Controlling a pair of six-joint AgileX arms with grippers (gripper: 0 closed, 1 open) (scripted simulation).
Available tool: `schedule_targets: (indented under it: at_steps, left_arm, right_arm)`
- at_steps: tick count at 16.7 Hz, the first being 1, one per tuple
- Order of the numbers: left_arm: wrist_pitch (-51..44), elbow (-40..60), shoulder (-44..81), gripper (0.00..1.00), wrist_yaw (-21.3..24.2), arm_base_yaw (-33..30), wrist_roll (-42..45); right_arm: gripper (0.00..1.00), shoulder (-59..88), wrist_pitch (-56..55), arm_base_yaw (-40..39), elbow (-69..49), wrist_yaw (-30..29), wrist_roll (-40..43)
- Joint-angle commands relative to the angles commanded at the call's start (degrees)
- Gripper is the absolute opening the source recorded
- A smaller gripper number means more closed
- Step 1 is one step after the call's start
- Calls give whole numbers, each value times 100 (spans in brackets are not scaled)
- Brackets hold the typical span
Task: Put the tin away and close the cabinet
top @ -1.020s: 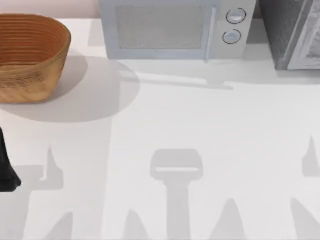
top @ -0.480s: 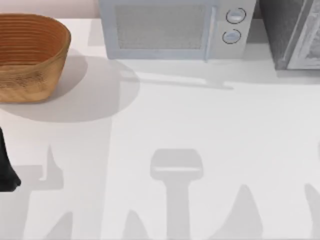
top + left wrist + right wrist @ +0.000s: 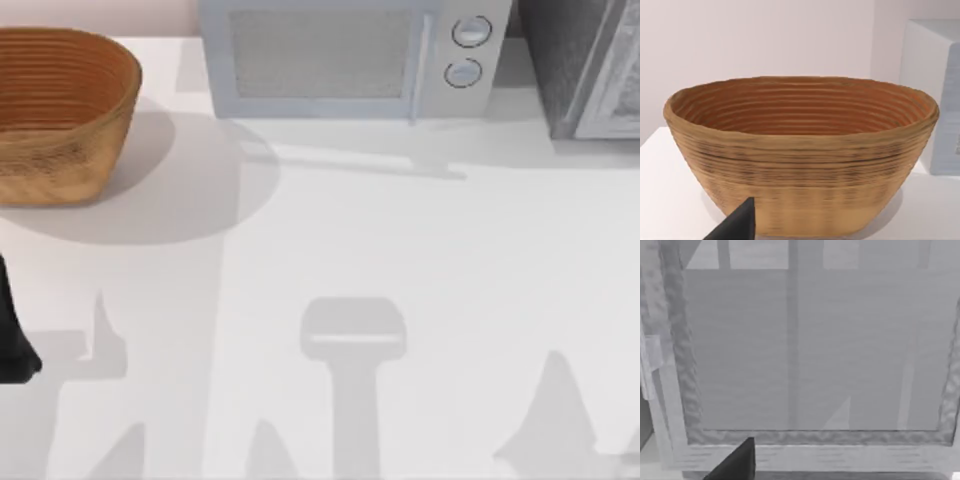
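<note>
Our right gripper [image 3: 732, 462] shows as a dark tip low in the right wrist view, close before the cabinet [image 3: 585, 70] and its pale framed door panel [image 3: 815, 350]; we cannot tell how far its fingers stand apart. Our left gripper [image 3: 735, 225] sits before the woven basket [image 3: 60, 110], its spread likewise unclear. In the top view, the left arm [image 3: 12, 335] is at the left edge, the microwave [image 3: 345, 60] at upper centre, the cabinet at upper right. No writing is readable. Since the earlier frame, the shadow at lower right has shifted rightward. The tin's place is, perhaps, hidden.
</note>
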State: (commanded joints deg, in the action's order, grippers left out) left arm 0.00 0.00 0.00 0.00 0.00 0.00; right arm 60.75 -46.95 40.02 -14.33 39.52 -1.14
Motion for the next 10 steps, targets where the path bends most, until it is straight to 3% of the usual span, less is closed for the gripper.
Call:
schedule_targets:
  at_steps: [10]
  left_arm:
    - [0, 0, 0, 100, 0, 0, 0]
  right_arm:
    - [100, 2467, -1893, 1610, -579, 1586, -40]
